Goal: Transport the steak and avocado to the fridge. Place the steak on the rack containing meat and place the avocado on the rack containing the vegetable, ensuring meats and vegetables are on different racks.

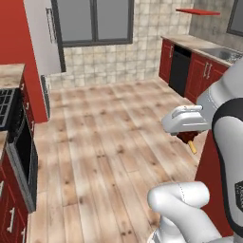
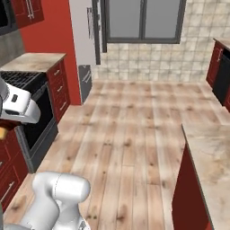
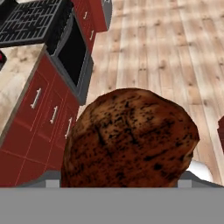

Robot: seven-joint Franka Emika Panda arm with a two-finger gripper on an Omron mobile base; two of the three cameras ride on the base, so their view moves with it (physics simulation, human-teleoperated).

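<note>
steak held in the gripper over the kitchen floor

the gripper [image 1: 188, 138] is clamped on the steak [image 3: 129, 138], its jaws spread wide around the lump. in the left base view the dark reddish meat [image 1: 186, 137] hangs just under the white hand, with a tan stub poking down and to the right. the hand view has the browned, speckled lump close up, above the wooden plank floor [image 3: 175, 57]. red cabinets [image 3: 41, 118] and a black oven [image 3: 72, 54] with a stove top line one side. the fridge [image 2: 87, 45], tall and grey, stands at the far wall beside the window [image 2: 143, 20]
</note>
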